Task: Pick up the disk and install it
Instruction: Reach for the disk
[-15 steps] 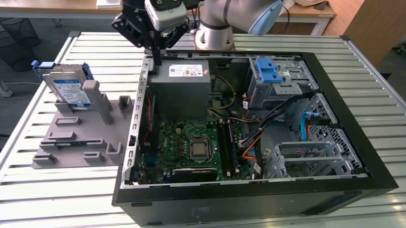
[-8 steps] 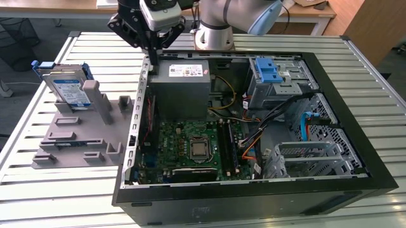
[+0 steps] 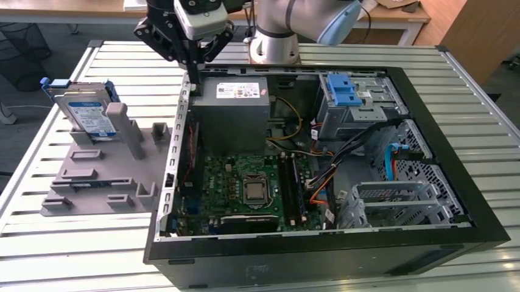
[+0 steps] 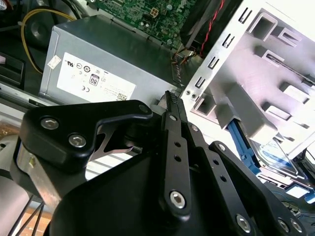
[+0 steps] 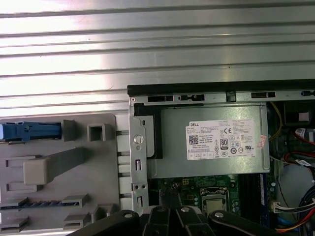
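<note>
Nearest to us in the exterior view is the black computer case (image 3: pixel 325 261), lying open on the metal table (image 3: pixel 73 243); inside it we see the green board (image 3: pixel 243 188). On the exterior view's left of the case sits a grey holder (image 3: pixel 97 176); the disk (image 3: pixel 87 115) stands upright at the far end of that holder, its blue-and-white label facing us and its blue frame on top; the print on that label is too small for us to read. Further back, inside the case, the grey power box (image 3: pixel 231 112) wears a white sticker (image 3: pixel 238 90) full of small dark print and little marks. The gripper (image 3: pixel 194 83) hangs over the case wall just beside that box, well apart from the disk; its fingers are pressed together with nothing between them. Farthest back stands the arm (image 3: pixel 276 30).
</note>
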Tool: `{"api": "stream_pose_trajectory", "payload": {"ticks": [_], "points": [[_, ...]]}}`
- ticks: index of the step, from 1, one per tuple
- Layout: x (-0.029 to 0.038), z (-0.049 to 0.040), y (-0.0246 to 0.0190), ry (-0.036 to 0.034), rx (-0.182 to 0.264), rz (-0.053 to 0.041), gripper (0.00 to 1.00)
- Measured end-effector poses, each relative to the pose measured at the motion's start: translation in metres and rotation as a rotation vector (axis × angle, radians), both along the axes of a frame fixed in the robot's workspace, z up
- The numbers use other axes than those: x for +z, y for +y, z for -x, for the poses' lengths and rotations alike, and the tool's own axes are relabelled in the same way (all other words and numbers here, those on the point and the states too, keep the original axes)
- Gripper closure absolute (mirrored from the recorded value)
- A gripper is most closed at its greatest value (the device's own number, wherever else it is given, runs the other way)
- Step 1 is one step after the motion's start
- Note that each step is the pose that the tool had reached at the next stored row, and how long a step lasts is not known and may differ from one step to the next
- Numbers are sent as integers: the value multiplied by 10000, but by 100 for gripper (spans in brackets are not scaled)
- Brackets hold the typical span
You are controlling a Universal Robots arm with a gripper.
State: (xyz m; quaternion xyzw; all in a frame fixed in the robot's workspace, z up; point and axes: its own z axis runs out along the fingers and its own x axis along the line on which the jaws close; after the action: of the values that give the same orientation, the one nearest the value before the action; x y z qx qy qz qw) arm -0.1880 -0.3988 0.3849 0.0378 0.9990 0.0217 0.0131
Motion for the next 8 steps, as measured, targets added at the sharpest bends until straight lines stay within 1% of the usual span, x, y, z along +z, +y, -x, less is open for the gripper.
{"api": "stream_pose_trajectory", "payload": {"ticks": [8], "points": [[-1,26,0,0,-1,0,89]]}}
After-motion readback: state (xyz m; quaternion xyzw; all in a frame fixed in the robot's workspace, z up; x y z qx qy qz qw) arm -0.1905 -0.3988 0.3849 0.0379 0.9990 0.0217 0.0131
